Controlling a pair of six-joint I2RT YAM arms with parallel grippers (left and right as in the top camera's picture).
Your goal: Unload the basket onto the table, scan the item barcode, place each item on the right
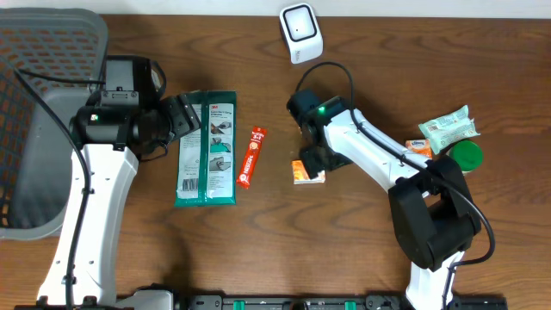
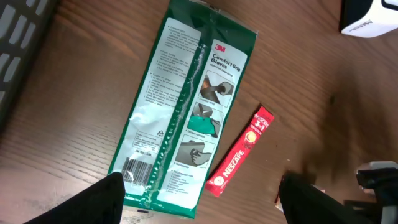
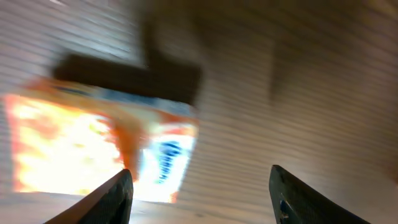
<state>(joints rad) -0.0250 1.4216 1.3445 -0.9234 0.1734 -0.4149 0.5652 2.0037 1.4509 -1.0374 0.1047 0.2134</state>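
The white barcode scanner (image 1: 300,33) stands at the table's back edge; a corner of the scanner (image 2: 370,18) also shows in the left wrist view. A small orange and white packet (image 1: 307,175) lies mid-table. My right gripper (image 1: 312,159) hovers just over it, open, with nothing between the fingers. The right wrist view is blurred: the packet (image 3: 93,143) lies mostly left of the gripper (image 3: 199,196). My left gripper (image 1: 185,114) is open high above the left edge of a green glove package (image 1: 207,148). In the left wrist view the package (image 2: 186,112) shows its barcode beside my left gripper (image 2: 199,208).
A red Nescafe stick (image 1: 251,158) lies between the green package and the orange packet. A grey basket (image 1: 43,129) fills the far left. At the right sit a wipes pack (image 1: 448,129), a green lid (image 1: 467,157) and a small orange item (image 1: 417,148).
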